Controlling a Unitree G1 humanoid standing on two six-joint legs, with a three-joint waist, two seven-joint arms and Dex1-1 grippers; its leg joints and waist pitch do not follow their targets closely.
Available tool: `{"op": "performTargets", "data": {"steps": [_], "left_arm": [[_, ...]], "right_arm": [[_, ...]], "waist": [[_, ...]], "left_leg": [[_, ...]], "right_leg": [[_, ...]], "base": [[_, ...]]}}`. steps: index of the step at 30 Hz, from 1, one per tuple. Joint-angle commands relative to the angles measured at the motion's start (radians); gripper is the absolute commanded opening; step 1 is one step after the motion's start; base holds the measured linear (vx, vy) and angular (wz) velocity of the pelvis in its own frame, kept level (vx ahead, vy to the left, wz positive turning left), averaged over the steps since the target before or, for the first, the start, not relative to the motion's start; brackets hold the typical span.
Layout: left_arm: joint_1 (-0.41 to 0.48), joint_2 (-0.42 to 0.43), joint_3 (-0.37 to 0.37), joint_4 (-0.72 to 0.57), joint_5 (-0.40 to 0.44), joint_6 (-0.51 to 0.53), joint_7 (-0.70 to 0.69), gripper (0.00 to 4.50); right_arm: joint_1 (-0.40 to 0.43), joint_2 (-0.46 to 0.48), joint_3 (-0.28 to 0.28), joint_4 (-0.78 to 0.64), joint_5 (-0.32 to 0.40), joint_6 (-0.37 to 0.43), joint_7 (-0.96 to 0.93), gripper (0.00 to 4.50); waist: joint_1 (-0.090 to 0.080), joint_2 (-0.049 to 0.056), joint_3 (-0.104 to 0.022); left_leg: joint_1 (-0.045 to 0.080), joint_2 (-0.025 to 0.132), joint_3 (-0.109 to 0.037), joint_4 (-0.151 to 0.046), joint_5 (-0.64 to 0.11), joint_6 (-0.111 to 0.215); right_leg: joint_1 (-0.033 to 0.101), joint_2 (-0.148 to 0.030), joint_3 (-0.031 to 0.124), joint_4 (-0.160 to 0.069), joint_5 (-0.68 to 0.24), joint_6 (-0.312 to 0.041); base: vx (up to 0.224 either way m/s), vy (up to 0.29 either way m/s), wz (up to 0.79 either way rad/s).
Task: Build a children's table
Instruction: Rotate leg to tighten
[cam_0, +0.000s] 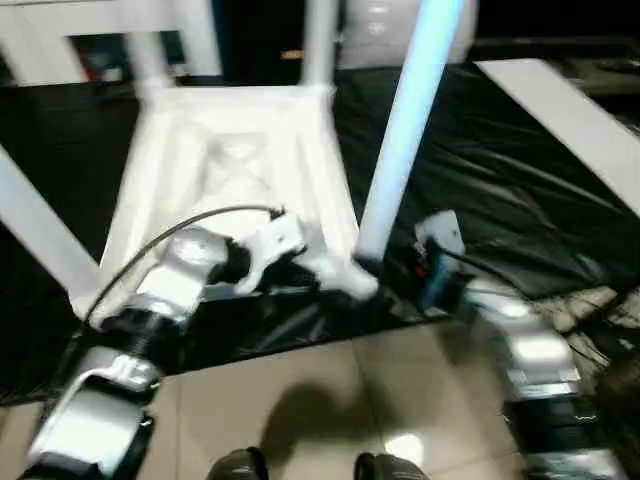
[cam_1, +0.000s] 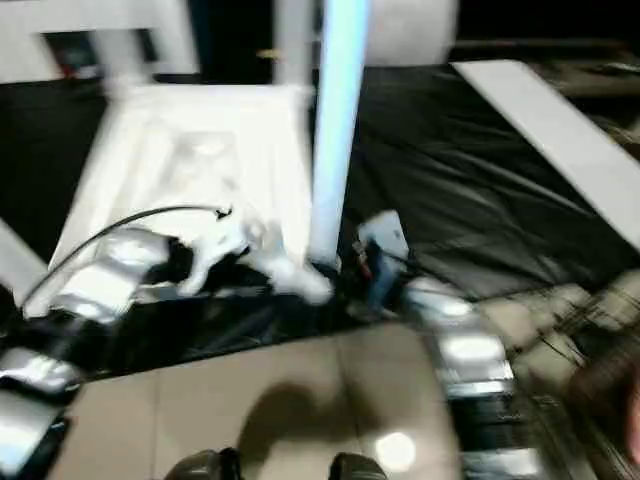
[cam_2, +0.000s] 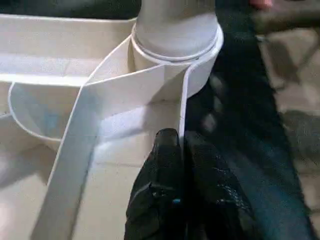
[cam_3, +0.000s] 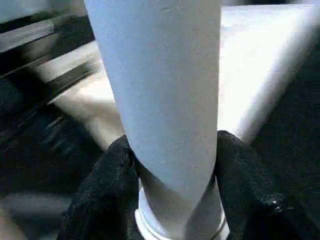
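Table (cam_0: 230, 160) lies upside down on a black sheet (cam_0: 500, 180) spread over a worktop, its ribbed underside facing up and its rim (cam_2: 181, 112) standing as a thin white wall. Legs rise from the corner sockets: two at the far corners, one slanting off at the near left, and one at the near right corner, the leg (cam_0: 405, 130) between the two arms.

Left arm (cam_0: 130, 340) reaches forward and inward from the lower left, forearm angled up toward the near right corner, a black cable arching over it. Left gripper (cam_2: 181, 142) points along the table's near edge; its black jaws are pressed together on the rim, one finger inside the wall and one outside, just short of the socket (cam_2: 175, 55) where the leg's base sits.

Right arm (cam_0: 530, 350) comes in from the lower right, forearm aimed forward and to the left, wrist bent toward the same corner. Right gripper (cam_3: 172, 175) has its jaws about half spread and closed around the leg near its foot, a black finger (cam_3: 107, 185) against each side of the tube, just above the collar that meets the socket. The leg stands nearly upright, tipped slightly to the right at its top.

A long white board (cam_0: 570, 120) lies on the sheet at the far right.
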Motion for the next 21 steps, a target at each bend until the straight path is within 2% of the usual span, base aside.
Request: {"op": "performTargets", "data": {"steps": [1,3,4,6,8,9,10,11,12,13,15,16,17,18,19,20,21], "left_arm": [[-0.038,-0.099,-0.026,0.004,-0.014,-0.006,0.104,0.00],[-0.063,-0.114,-0.013,0.036,0.005,-0.028,0.166,0.00],[-0.064,-0.115,-0.013,0.037,0.007,-0.031,0.169,0.00],[-0.066,-0.110,-0.020,0.044,0.021,-0.054,0.162,0.00],[-0.057,-0.096,-0.027,0.040,0.030,-0.082,0.143,0.00],[-0.052,-0.089,-0.030,0.038,0.031,-0.096,0.132,0.00],[-0.046,-0.082,-0.034,0.037,0.033,-0.109,0.120,0.00],[-0.045,-0.079,-0.035,0.037,0.033,-0.112,0.117,0.00],[-0.042,-0.073,-0.036,0.038,0.036,-0.120,0.114,0.00],[-0.038,-0.062,-0.037,0.047,0.039,-0.150,0.108,0.00],[-0.037,-0.059,-0.037,0.050,0.040,-0.159,0.106,0.00],[-0.035,-0.053,-0.031,0.057,0.032,-0.192,0.106,0.00],[-0.034,-0.052,-0.025,0.059,0.029,-0.202,0.111,0.00],[-0.032,-0.046,-0.013,0.066,0.031,-0.230,0.131,0.00],[-0.032,-0.042,-0.006,0.070,0.031,-0.246,0.141,0.00],[-0.032,-0.041,-0.004,0.071,0.030,-0.250,0.143,0.00],[-0.030,-0.037,0.006,0.072,0.025,-0.261,0.150,0.00]], "right_arm": [[-0.018,0.108,0.118,0.053,0.010,0.074,-0.067,1.90],[-0.066,0.170,0.075,0.126,-0.036,0.061,-0.244,1.90],[-0.069,0.173,0.071,0.130,-0.039,0.062,-0.255,1.90],[-0.084,0.186,0.045,0.144,-0.034,0.041,-0.281,2.46],[-0.080,0.175,0.041,0.136,-0.045,0.009,-0.277,2.62],[-0.076,0.166,0.036,0.131,-0.051,0.001,-0.276,2.70],[-0.071,0.160,0.026,0.126,-0.056,-0.004,-0.275,2.82],[-0.069,0.157,0.023,0.125,-0.057,-0.007,-0.274,2.82],[-0.064,0.149,0.017,0.120,-0.060,-0.017,-0.270,3.03],[-0.054,0.128,0.013,0.112,-0.075,-0.050,-0.269,3.08],[-0.050,0.120,0.014,0.109,-0.082,-0.065,-0.269,3.13],[-0.036,0.092,0.012,0.096,-0.093,-0.098,-0.278,3.33],[-0.025,0.077,0.007,0.086,-0.094,-0.119,-0.274,3.45],[0.004,0.045,-0.010,0.054,-0.087,-0.156,-0.255,3.51],[0.024,0.032,-0.026,0.027,-0.065,-0.158,-0.229,3.62],[0.029,0.029,-0.030,0.019,-0.058,-0.158,-0.221,3.62],[0.054,0.014,-0.044,-0.014,-0.039,-0.159,-0.195,3.87]], "waist": [[-0.014,0.004,-0.032],[-0.022,0.010,-0.030],[-0.028,0.016,-0.029],[-0.032,0.021,-0.024],[-0.034,0.020,-0.022],[-0.031,0.017,-0.023],[-0.030,0.016,-0.023],[-0.025,0.017,-0.024],[-0.020,0.015,-0.028],[-0.013,0.011,-0.033],[-0.006,0.009,-0.035],[0.000,0.006,-0.038],[0.003,-0.005,-0.040],[0.013,-0.003,-0.042],[0.022,-0.003,-0.044],[0.023,-0.005,-0.046],[0.025,-0.006,-0.048]], "left_leg": [[0.025,0.062,-0.076,-0.100,-0.598,-0.104],[0.031,0.063,-0.080,-0.103,-0.647,-0.108],[0.034,0.064,-0.085,-0.112,-0.698,-0.116],[0.044,0.067,-0.084,-0.117,-0.749,-0.118],[0.041,0.067,-0.083,-0.119,-0.754,-0.116],[0.046,0.065,-0.079,-0.112,-0.731,-0.110],[0.047,0.064,-0.078,-0.109,-0.715,-0.107],[0.045,0.065,-0.075,-0.105,-0.671,-0.099],[0.039,0.068,-0.071,-0.104,-0.609,-0.090],[0.036,0.070,-0.063,-0.102,-0.535,-0.080],[0.029,0.070,-0.054,-0.100,-0.454,-0.065],[0.034,0.069,-0.043,-0.096,-0.394,-0.046],[0.032,0.068,-0.033,-0.090,-0.346,-0.020],[0.035,0.070,-0.028,-0.086,-0.320,-0.002],[0.036,0.072,-0.025,-0.083,-0.305,0.011],[0.035,0.071,-0.023,-0.081,-0.296,0.019],[0.033,0.071,-0.023,-0.080,-0.284,0.026]], "right_leg": [[0.007,-0.071,0.013,-0.102,-0.710,-0.089],[0.008,-0.071,0.003,-0.104,-0.665,-0.092],[0.015,-0.069,-0.008,-0.105,-0.593,-0.105],[0.009,-0.067,-0.012,-0.107,-0.547,-0.114],[0.013,-0.071,-0.013,-0.108,-0.521,-0.119],[0.006,-0.079,-0.006,-0.113,-0.526,-0.126],[0.004,-0.082,-0.002,-0.114,-0.527,-0.131],[0.005,-0.089,0.005,-0.114,-0.509,-0.144],[0.008,-0.091,0.013,-0.108,-0.458,-0.161],[0.010,-0.091,0.018,-0.100,-0.384,-0.179],[0.016,-0.087,0.021,-0.091,-0.309,-0.192],[0.014,-0.083,0.025,-0.086,-0.258,-0.205],[0.017,-0.081,0.028,-0.082,-0.246,-0.209],[0.016,-0.081,0.032,-0.082,-0.259,-0.205],[0.015,-0.079,0.033,-0.082,-0.264,-0.204],[0.016,-0.077,0.033,-0.080,-0.256,-0.204],[0.018,-0.076,0.033,-0.077,-0.242,-0.205]], "base": [[-0.067,0.045,-0.22],[-0.064,0.051,-0.19],[-0.056,0.045,-0.15],[0.000,0.000,0.00],[0.000,0.000,0.00],[0.000,0.000,0.00],[0.000,0.000,0.00],[0.000,0.000,0.00],[0.000,0.000,0.00],[0.000,0.000,0.00],[0.000,0.000,0.00],[0.000,0.000,0.00],[0.058,-0.018,0.06],[0.058,-0.018,0.06],[0.066,-0.020,0.06],[0.064,-0.027,0.04],[0.064,-0.027,0.04]]}}
